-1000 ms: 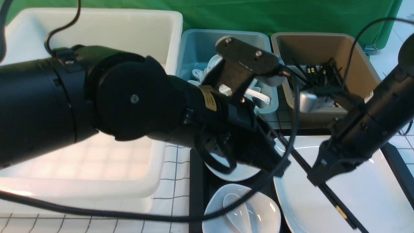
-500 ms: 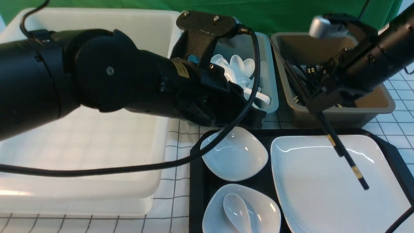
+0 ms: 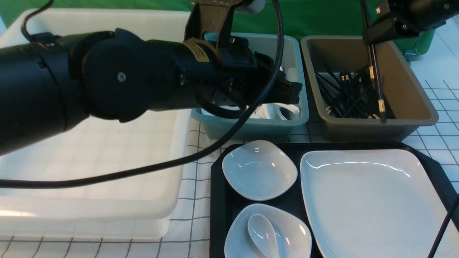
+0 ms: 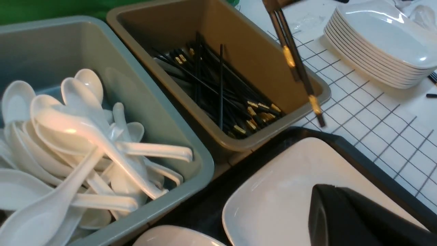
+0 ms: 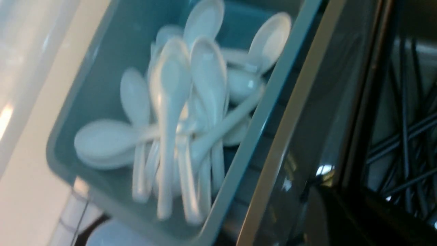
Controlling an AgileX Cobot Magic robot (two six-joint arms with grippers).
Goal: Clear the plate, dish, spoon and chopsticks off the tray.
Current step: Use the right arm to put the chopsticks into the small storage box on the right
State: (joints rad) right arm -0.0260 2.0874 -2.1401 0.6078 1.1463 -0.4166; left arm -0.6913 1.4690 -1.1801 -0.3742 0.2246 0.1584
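- We are pinching the chopsticks (image 3: 376,85) between the fingers (image 3: 382,29) of the right gripper (image 3: 371,34), high at the far right. The pair is hanging steeply with its gold-banded ends pointing down.
- The pair's lower tips are hanging by the near right rim of the brown bin (image 3: 408,86), which is holding a heap of other black chopsticks (image 3: 344,96). We cannot tell whether the tips are inside the rim.
- We are holding the left gripper (image 3: 292,92) over the grey-blue bin (image 3: 251,130) of white spoons (image 4: 85,136), with its fingers (image 4: 355,218) pressed together.
- The tray (image 3: 218,215) is lying on the gridded bench (image 3: 193,229), on the near side of both bins and just right of the white tub (image 3: 107,150).
- The plate (image 3: 369,208) is lying flat on the tray, filling its right part.
- Two small dishes are sitting on the tray's left part, just beside the plate: the far dish (image 3: 260,170) and the near dish (image 3: 294,236).
- The spoon (image 3: 263,231) is lying in the near dish, bowl facing up and handle pointing toward the near side.
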